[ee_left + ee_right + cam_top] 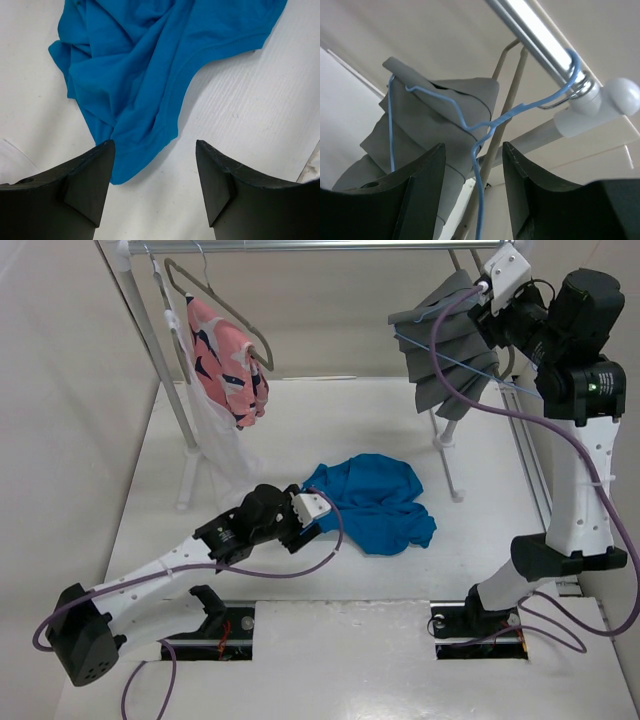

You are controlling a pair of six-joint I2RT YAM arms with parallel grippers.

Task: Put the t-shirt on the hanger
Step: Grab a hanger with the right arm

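Observation:
The bright blue t-shirt (370, 502) lies crumpled on the white table, right of the middle. My left gripper (318, 512) is low at its left edge, open and empty. In the left wrist view the t-shirt (130, 75) fills the top, and its hem reaches between the tips of that gripper (154, 142). The light-blue wire hanger (450, 358) hangs at the right end of the rail. My right gripper (490, 290) is raised at it. In the right wrist view one shoulder of the hanger runs between the open jaws of the right gripper (473, 145), and neither jaw touches it.
A clothes rail (300, 245) spans the back, with rack legs (190, 440) standing on the table. A pink garment (228, 360) hangs at the left on a grey-brown hanger (215, 300). A pleated grey garment (450, 340) hangs behind the blue hanger and also shows in the right wrist view (435, 110).

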